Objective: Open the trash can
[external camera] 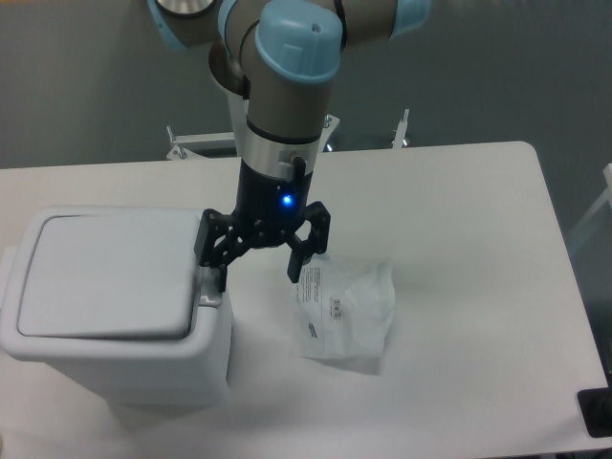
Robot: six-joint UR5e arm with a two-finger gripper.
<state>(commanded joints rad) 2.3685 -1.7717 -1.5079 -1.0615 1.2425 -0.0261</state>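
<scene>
Pressing the push tab (210,290) with my pincer (258,265), fingers spread wide apart, one fingertip down on the tab at the lid's (100,275) right edge because that releases it. Trash can (115,354) sits front-left on the surface (478,239); lid looks slightly lifted. Plastic bag (346,311) lies just beside.

The trash can (110,306) stands left on the table (478,239), the bag (346,311) right beside it.

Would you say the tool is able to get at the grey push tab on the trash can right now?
Probably yes: the open tool has one finger over the grey push tab, nothing between.
</scene>
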